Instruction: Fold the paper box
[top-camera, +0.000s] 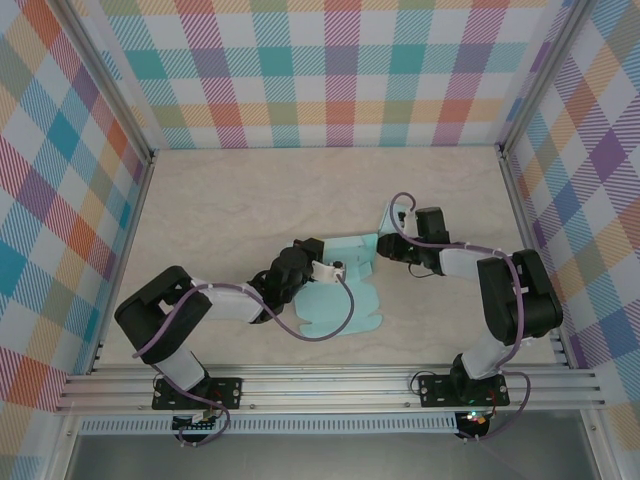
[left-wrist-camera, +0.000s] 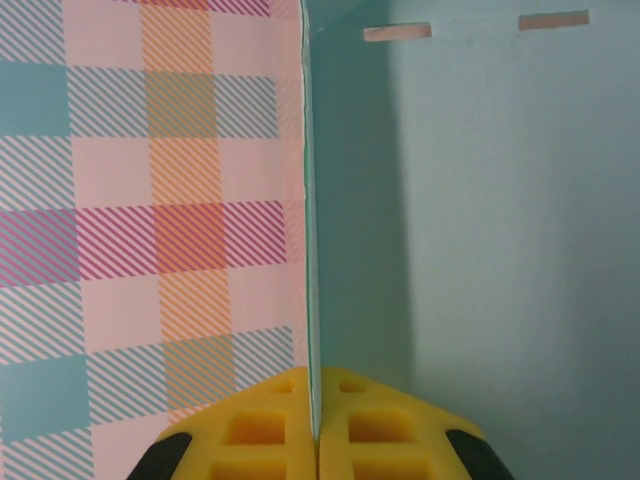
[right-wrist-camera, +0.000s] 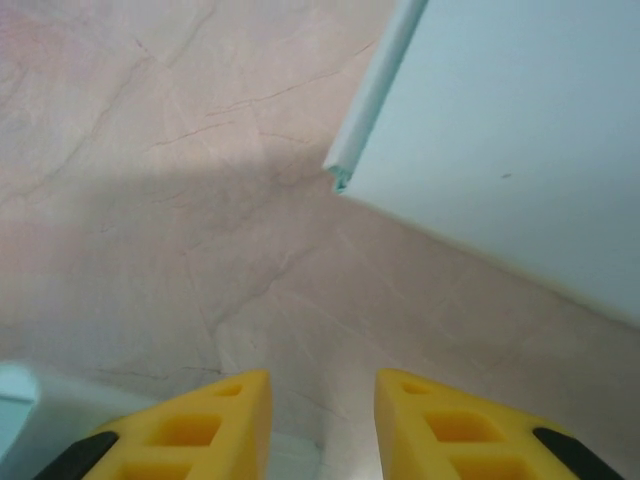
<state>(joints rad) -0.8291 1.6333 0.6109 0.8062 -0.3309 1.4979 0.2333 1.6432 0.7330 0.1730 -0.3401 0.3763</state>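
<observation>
The light teal paper box (top-camera: 340, 305) lies partly flat mid-table, with one panel (top-camera: 357, 252) raised at its far side. My left gripper (top-camera: 335, 268) is shut on that box; in the left wrist view its yellow fingers (left-wrist-camera: 262, 430) pinch the thin upright paper edge (left-wrist-camera: 311, 220), and a teal panel (left-wrist-camera: 500, 250) spreads to the right. My right gripper (top-camera: 388, 243) hovers at the box's right edge. In the right wrist view it (right-wrist-camera: 322, 400) stands open over bare table, with a pale panel of the box (right-wrist-camera: 500, 120) ahead to the right.
Plaid walls (top-camera: 330, 70) enclose the beige table (top-camera: 240, 200) on three sides. An aluminium rail (top-camera: 330, 385) runs along the near edge by the arm bases. A purple cable (top-camera: 310, 335) from the left arm loops over the box.
</observation>
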